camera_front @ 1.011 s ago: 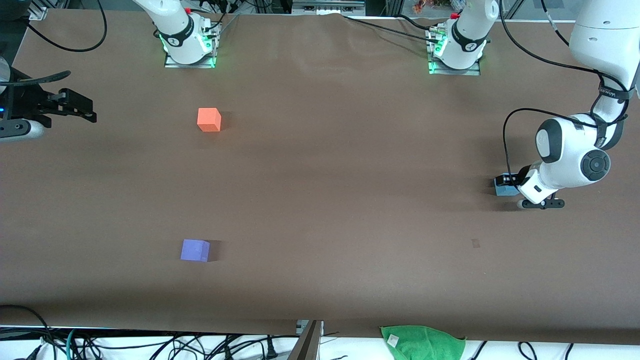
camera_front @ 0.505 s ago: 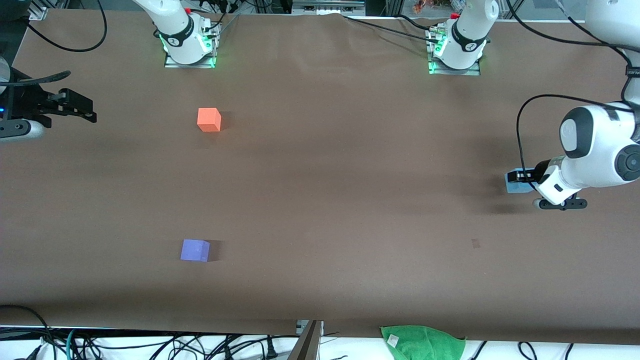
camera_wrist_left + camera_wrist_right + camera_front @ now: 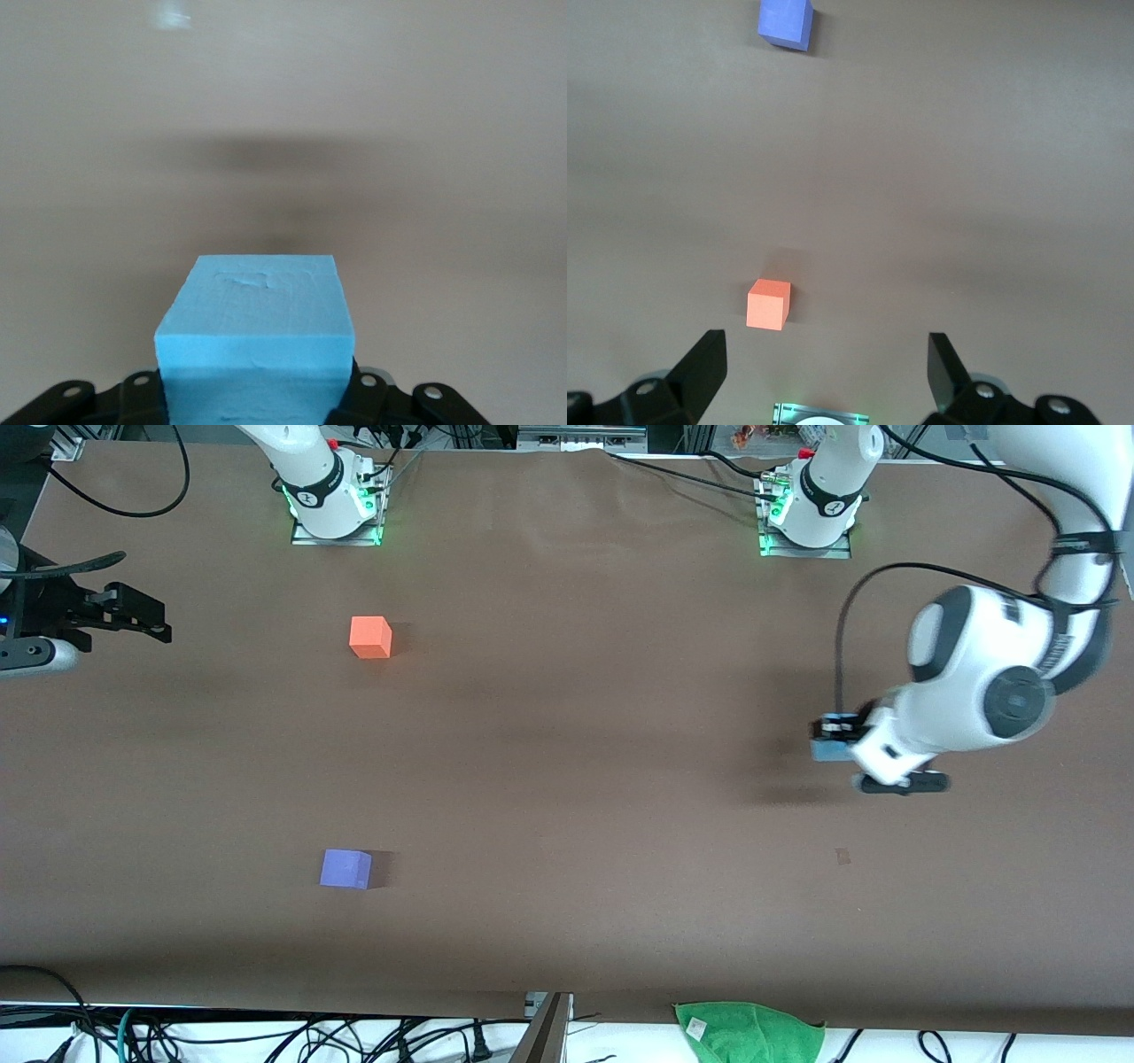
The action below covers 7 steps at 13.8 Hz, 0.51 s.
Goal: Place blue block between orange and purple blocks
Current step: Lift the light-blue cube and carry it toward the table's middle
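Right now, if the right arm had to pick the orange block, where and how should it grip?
Probably from straight above, fingers on two opposite vertical faces of the orange block. It sits flat and alone on the table, all sides free. The right gripper waits open; the left gripper holds the blue block.

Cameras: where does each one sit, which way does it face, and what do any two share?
Front view: high across the table, facing both bases; shows the left end effector holding the blue block above the table, and the right end effector waiting.
Left wrist view: on the left wrist, looking past the blue block between its fingers.
Right wrist view: on the right wrist, over open fingers.
Shared by front and right wrist: orange block, purple block.
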Tool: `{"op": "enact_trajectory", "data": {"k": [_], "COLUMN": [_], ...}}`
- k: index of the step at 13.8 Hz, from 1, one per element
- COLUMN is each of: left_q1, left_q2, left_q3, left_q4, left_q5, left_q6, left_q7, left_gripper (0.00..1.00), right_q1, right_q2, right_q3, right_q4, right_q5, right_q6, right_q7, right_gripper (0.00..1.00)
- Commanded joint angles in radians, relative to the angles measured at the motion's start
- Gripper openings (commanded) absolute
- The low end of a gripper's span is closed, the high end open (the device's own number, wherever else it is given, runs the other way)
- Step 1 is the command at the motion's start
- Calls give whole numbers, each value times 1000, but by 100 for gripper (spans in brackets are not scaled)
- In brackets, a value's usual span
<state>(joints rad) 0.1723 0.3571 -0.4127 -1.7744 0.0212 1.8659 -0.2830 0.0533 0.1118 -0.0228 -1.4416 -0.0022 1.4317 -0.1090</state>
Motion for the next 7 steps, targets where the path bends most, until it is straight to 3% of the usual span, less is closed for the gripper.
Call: {"op": "enact_trajectory", "data": {"k": [1, 5, 7], "left_q1": [-45, -270, -370], "left_q2": [43, 208, 326], "left_q3": [-64, -64, -58], "left_q4": [38, 179, 300], "left_q5": [-45, -83, -69], "left_q6": [-7, -2, 16], "left_q7": [-114, -273, -371], "left_gripper": [13, 12, 12], "right_q1": [-9, -9, -9], "right_q2": [-3, -3, -3], "right_q3": [4, 3, 3], "right_q4": [-2, -2, -2], "right_q5": [16, 16, 16], "right_q6": [4, 3, 3], "right_q7": [2, -1, -1], "right_gripper": [100, 100, 100]}}
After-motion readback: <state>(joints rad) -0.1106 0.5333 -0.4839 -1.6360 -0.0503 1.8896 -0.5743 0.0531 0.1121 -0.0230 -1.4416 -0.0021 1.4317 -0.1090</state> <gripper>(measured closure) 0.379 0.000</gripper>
